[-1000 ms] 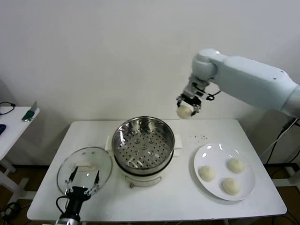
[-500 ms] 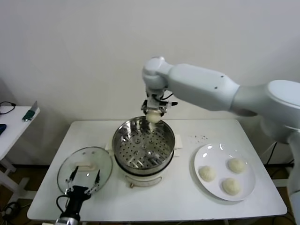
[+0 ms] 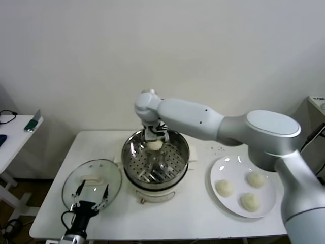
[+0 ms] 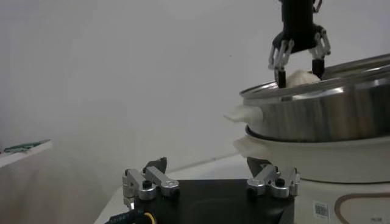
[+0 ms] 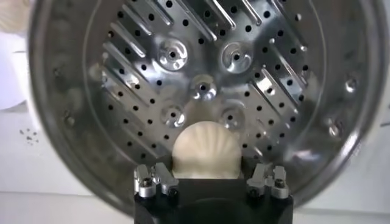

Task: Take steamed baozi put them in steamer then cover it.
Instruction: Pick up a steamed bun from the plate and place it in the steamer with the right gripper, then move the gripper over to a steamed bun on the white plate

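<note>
Holding one baozi (image 3: 154,145) between my right gripper (image 3: 155,143) fingers, lowered into the steamer (image 3: 155,155).

Below it the perforated floor lies bare, with room all round. Three more baozi (image 3: 223,187) sit on the one white plate (image 3: 229,170) to my right, well apart. My left gripper (image 3: 92,195) hangs over the cover (image 3: 91,179) on the table (image 3: 193,213), jaws spread wide, touching nothing.

The right arm (image 3: 213,122) has a smooth, glossy white shell with rounded joints. Its gripper (image 4: 298,58) has slim metal fingers with dark tips. The left gripper (image 3: 90,195) is black, with silver screwed finger mounts and a black cable.
</note>
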You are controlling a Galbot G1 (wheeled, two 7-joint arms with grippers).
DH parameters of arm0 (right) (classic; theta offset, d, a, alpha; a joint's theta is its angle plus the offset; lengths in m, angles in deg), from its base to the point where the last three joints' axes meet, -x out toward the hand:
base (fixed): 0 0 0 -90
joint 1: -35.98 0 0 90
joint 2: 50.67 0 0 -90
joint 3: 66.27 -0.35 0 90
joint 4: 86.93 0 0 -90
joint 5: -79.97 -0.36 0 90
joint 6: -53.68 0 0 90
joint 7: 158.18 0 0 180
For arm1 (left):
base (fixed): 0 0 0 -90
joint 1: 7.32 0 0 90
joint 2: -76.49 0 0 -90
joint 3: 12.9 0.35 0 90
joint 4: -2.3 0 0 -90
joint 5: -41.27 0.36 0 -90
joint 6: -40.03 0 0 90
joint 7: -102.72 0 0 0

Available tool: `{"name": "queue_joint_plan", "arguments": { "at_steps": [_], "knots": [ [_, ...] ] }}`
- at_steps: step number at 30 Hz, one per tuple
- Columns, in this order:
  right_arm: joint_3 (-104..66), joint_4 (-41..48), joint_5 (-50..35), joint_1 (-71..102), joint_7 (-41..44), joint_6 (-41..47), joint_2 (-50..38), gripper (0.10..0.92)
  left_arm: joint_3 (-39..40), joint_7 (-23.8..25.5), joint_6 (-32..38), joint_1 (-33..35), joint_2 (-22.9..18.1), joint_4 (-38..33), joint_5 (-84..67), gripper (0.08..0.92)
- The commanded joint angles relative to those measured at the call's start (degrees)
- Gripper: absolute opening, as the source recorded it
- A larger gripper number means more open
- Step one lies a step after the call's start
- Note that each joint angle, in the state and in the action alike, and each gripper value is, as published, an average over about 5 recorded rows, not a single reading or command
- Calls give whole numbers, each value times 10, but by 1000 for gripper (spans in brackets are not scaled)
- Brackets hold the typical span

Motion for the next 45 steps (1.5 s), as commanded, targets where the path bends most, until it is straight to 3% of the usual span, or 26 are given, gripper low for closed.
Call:
{"name": "queue_joint_plan", "arguments": {
  "at_steps": [1,6,12,17,20,25,29,32,39,45],
  "knots": [
    [-6,24,33,30,-3,-8,19,726,-1,0,-1,0,1,2,1,823],
    [-8,23,23,32,-3,-6,13,807,0,-1,0,0,0,6,4,823],
    [-23,-10,2,1,8,-10,-10,822,4,-2,1,1,-2,7,8,823],
    [-23,-79,-58,-67,19,-9,-72,823,6,-3,-2,3,-3,2,11,823],
    [-13,-103,-135,-118,26,9,-125,823,8,-3,-2,3,-4,1,14,823],
    [81,-143,-365,-222,-19,132,-242,823,8,-4,-5,6,-2,-4,15,823],
    [177,-219,-505,-281,-109,321,-341,823,5,-4,-6,7,3,-9,14,823],
    [228,-289,-561,-300,-139,461,-406,823,3,-5,-7,7,5,-9,11,823],
    [223,-364,-572,-231,-143,609,-532,823,2,-4,-5,9,6,-12,7,823],
    [146,-352,-513,-81,-117,614,-580,823,0,-6,-8,17,4,-18,10,823]
  ]
}}
